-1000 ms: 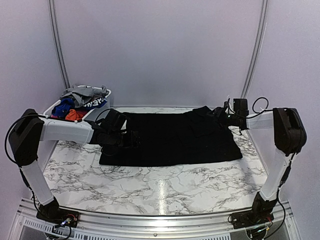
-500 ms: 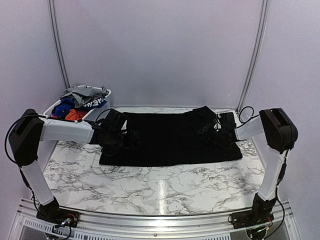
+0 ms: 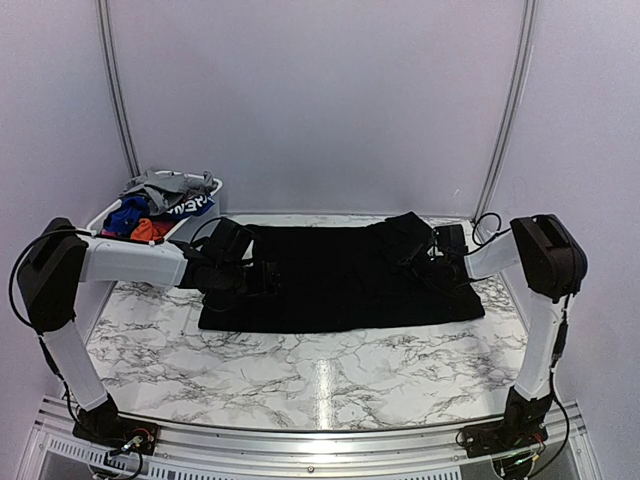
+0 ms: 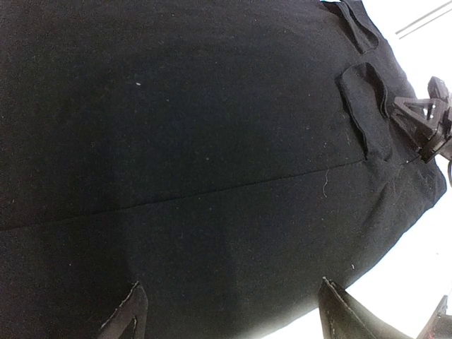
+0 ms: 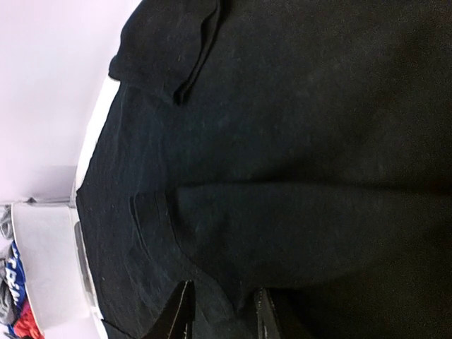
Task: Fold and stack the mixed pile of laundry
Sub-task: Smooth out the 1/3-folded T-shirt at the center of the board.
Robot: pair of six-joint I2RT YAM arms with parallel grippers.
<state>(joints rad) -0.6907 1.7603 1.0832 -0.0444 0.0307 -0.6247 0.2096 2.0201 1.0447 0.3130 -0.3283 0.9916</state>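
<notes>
Black garment [image 3: 340,275]: soft cloth, matt, no shine at all, with tiny pale lint specks and one thin stitched seam. Laundry pile [image 3: 160,205] in the basket: soft crumpled cloth too, grey, blue and orange-red. Basket [image 3: 100,220]: smooth white plastic. Table [image 3: 300,370]: white with grey veins like marble, smooth and glossy, with a bright streak of light on it. Arm shells [image 3: 130,262]: smooth white plastic, a little shiny, with black matt joints. Rail [image 3: 300,440] at the near edge: pale shiny metal. Back wall [image 3: 320,100]: smooth and matt.
</notes>
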